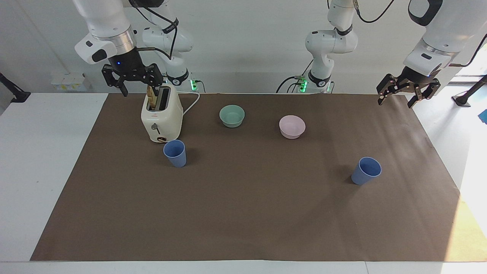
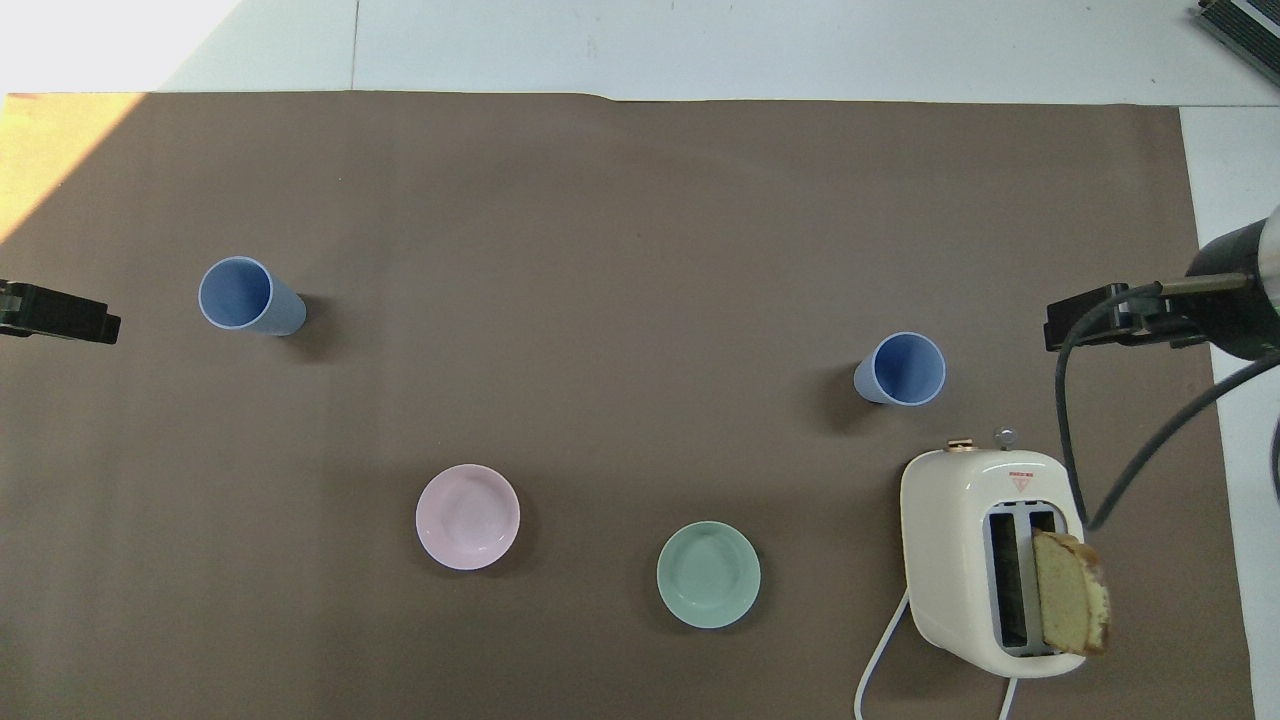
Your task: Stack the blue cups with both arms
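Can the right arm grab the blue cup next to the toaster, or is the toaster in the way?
Probably yes. The right gripper, open, hangs high up beside the toaster; the blue cup stands just past it, farther from the robots, with nothing above its rim.

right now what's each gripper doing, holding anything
Left gripper: open, empty, up over the mat's edge at its own end.
Right gripper: open, empty, up beside the toaster.

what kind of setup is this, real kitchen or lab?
Most likely a robotics lab bench dressed as a kitchen: brown paper mat over a white table, kitchen props such as a toaster with a slice of bread, and two smaller arms with green-lit bases mounted at the table's edge.
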{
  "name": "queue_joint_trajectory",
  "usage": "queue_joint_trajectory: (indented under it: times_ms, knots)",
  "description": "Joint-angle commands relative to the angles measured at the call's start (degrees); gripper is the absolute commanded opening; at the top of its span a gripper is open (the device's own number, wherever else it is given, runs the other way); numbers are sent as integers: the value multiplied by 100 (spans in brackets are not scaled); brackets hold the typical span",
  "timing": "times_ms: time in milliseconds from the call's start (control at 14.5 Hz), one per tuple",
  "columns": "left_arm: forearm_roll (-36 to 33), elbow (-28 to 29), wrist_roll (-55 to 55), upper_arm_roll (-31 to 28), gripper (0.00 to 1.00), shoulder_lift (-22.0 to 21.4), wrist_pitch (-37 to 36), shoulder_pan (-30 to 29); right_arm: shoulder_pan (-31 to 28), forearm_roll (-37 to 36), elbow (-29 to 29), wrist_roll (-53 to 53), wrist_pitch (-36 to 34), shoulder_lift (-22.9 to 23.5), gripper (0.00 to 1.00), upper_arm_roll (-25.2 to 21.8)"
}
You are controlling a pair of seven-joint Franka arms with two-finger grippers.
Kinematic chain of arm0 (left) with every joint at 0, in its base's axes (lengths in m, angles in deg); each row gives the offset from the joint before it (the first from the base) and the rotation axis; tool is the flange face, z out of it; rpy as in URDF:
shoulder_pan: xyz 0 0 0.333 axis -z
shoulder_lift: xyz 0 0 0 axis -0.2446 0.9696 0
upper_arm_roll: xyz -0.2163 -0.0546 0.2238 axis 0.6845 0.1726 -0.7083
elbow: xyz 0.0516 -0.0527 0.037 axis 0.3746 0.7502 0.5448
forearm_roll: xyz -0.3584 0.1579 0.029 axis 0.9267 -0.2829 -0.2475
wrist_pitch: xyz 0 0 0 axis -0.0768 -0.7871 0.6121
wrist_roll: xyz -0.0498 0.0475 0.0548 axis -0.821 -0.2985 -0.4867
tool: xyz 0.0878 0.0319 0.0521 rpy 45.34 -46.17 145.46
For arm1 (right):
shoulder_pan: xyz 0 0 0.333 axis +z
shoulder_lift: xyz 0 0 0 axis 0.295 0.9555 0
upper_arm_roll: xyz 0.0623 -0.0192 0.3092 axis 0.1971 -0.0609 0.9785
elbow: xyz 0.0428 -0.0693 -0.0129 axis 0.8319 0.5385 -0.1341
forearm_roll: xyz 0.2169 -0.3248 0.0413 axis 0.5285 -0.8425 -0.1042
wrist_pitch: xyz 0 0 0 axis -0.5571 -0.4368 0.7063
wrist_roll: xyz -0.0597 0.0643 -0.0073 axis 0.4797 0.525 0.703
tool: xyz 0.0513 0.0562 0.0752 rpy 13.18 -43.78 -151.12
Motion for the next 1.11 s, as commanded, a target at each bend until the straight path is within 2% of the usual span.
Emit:
queue_joint_trajectory:
  times_ms: [0,1038]
  knots:
    - [54,152,-21,-9,100,-136,6,28,-80,121,74,72,89,-33,100,32]
    - [54,161,-30,-17,100,-145,32,-43,-80,121,65,72,89,-33,100,32]
